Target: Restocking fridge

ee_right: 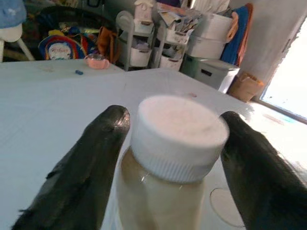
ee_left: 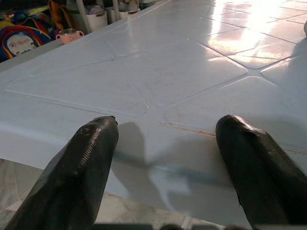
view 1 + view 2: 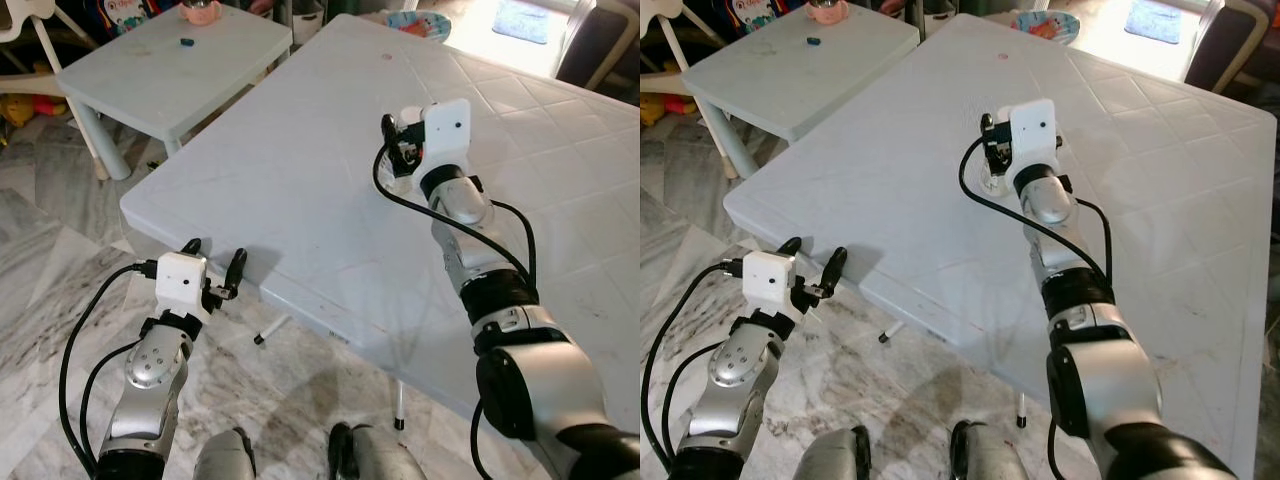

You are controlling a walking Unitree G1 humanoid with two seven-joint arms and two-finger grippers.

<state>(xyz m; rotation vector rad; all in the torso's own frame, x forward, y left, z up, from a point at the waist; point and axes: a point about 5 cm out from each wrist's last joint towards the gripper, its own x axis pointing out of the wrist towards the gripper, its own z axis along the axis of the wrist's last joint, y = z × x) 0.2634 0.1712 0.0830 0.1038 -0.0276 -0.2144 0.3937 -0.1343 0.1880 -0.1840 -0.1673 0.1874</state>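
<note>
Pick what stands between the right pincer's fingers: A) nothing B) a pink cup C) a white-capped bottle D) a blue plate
C: the right wrist view shows a bottle with a white cap standing between the fingers of the right pincer, on the table.

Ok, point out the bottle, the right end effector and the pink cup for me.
bottle [image 1: 178,136]: right wrist view, on its white cap.
right end effector [image 1: 175,158]: right wrist view, midway between its fingertips, straddling the bottle.
pink cup [image 1: 97,61]: right wrist view, its side, on the smaller table.

Bright daylight from the far side glares off the white table [image 2: 201,72], arms cast soft shadows, and close black fingers [image 1: 86,167] blur.
</note>
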